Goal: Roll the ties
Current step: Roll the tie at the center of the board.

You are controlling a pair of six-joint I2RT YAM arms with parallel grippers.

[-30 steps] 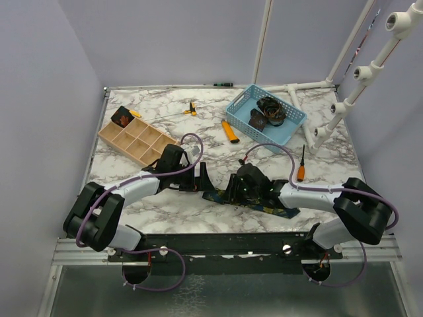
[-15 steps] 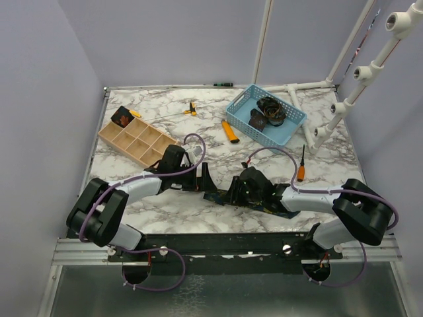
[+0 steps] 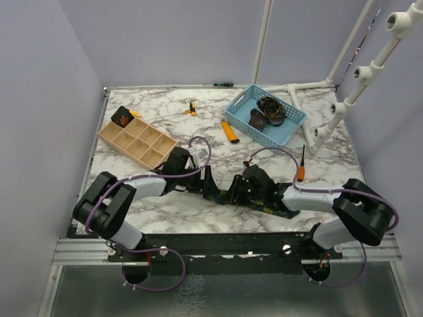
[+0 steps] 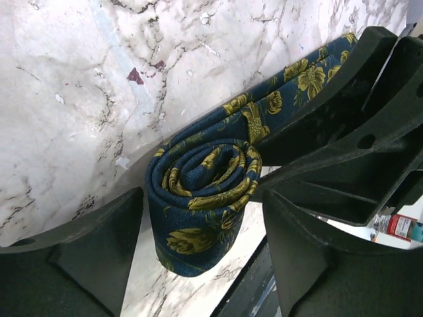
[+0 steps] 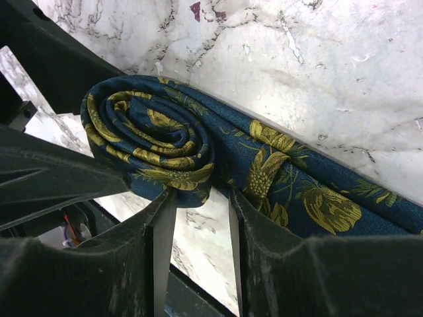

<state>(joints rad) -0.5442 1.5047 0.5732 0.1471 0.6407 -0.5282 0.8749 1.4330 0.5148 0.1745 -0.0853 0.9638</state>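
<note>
- The navy tie [image 5: 310,211], printed with yellow flowers, is lying on the table [image 3: 198,135] near its front edge, between the two arms.
- One end of it is sitting wound into a coil [image 4: 201,191], with its spiral face turned toward the left wrist camera. The rest is running flat toward the right arm.
- The left gripper [image 3: 208,179] is reaching in low from the left, and its jaws are standing wide with the coil between them. The fingers [image 4: 99,257] are flanking the coil very closely. I cannot tell whether they are pressing on it, and a sliver of table is showing beside one of them.
- That placing is looking deliberate to me: a finger on each side is stopping the loose windings from springing apart and is setting the coil up to be turned further.
- The right gripper [image 5: 198,198] is sitting partway apart with nothing between its jaws, only bare table showing in the gap. Its fingertips [image 5: 162,211] are butting against the near edge of the fabric, just where the coil is meeting the flat strip.
- I am judging that it is acting as a stop there, bracing the strip so the roll is not slackening while the other arm is working.
- Other rolled ties [image 3: 269,109] are resting in the blue basket [image 3: 294,122] at the far right, well apart from the work. This one is probably heading there once the flat length is wound up.
</note>
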